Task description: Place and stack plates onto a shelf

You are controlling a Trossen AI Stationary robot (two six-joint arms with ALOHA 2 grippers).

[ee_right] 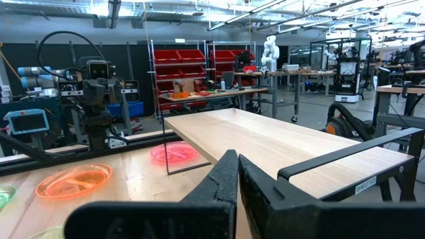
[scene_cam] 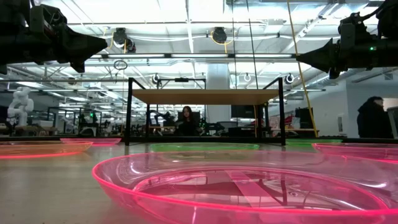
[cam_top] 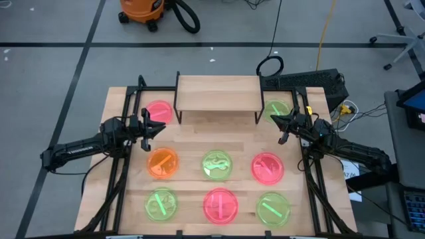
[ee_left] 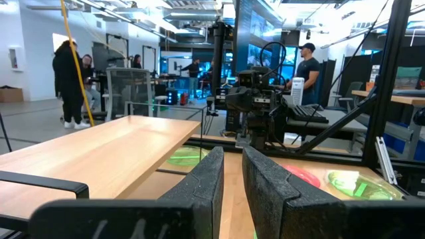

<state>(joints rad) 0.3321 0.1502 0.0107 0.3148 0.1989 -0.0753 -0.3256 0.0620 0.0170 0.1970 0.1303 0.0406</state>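
Note:
The shelf stands at the table's far middle, a light-wood board on black legs; its top is bare. A pink plate lies left of it and a green plate right of it. Two rows lie nearer: orange, green and pink-red, then green, pink and green. My left gripper hovers by the shelf's left end with a narrow gap between its fingers. My right gripper hovers by the right end, shut, holding nothing.
Black frame rails run along the table's left and right sides. There is open space under the shelf board between its legs. A dark keyboard-like box sits at the far right corner. People stand in the room beyond.

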